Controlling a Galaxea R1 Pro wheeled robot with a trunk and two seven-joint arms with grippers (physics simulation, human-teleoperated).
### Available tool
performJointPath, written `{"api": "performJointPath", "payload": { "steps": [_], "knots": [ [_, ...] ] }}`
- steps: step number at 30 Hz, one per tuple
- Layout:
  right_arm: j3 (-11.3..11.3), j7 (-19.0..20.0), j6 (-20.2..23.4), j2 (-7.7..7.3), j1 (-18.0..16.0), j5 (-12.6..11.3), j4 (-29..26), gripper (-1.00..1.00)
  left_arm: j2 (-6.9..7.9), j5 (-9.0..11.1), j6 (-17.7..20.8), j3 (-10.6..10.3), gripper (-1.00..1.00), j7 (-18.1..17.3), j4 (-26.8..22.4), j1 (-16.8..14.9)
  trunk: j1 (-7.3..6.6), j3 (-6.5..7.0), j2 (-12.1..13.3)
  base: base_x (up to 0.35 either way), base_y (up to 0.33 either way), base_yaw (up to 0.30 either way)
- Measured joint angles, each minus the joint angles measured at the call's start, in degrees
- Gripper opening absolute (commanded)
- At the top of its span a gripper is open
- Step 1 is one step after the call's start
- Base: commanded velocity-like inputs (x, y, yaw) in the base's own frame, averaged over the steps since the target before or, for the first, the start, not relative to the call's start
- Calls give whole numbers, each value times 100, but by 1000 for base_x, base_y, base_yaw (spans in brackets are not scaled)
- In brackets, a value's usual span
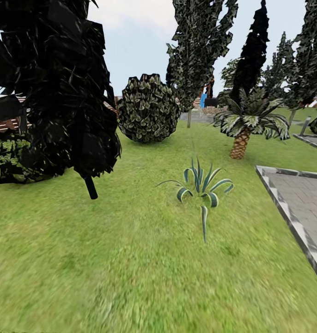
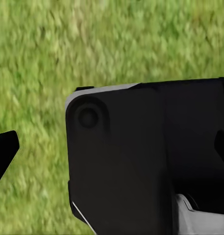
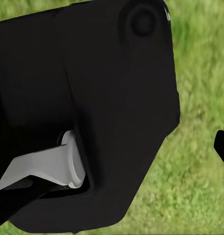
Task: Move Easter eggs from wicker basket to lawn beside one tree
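The Easter eggs and the wicker basket are out of view. The lawn point(image 1: 131, 259) spreads wide across the head view. A tree point(image 1: 189, 118) with a thin pale trunk and dark angular leaves stands far back near the middle. In the left wrist view my left gripper point(image 2: 112, 152) hangs over grass, its black fingertips point(image 2: 4, 152) far apart at the picture's edges, nothing between them. My right gripper point(image 3: 112, 147) also hangs over grass, with one fingertip point(image 3: 223, 147) at the edge. A black part of the robot point(image 3: 82, 98) covers much of both wrist views.
A big dark tree point(image 1: 61, 92) with a short dark trunk stands close at the left. A spiky striped plant point(image 1: 202, 185) grows mid-lawn, with a round shrub point(image 1: 148, 108) behind it. At the right are a short palm point(image 1: 240, 143) and grey paving point(image 1: 306, 199) with a stone kerb.
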Motion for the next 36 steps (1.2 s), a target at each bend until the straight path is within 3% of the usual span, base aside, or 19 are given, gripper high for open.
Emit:
{"api": "performJointPath", "payload": {
  "steps": [21, 36],
  "knots": [
    [7, 0, -3, 4, 0, 0, 5, 100, 6, 0, 7, 0, 100, 0, 0, -1, 0, -105, 0, 263, 187, 252],
    [-2, 0, -3, 7, 0, -3, 5, 100, 3, 0, 7, 0, 100, -1, -1, -2, -1, -139, 0, 291, 93, 264]
  ]
}}
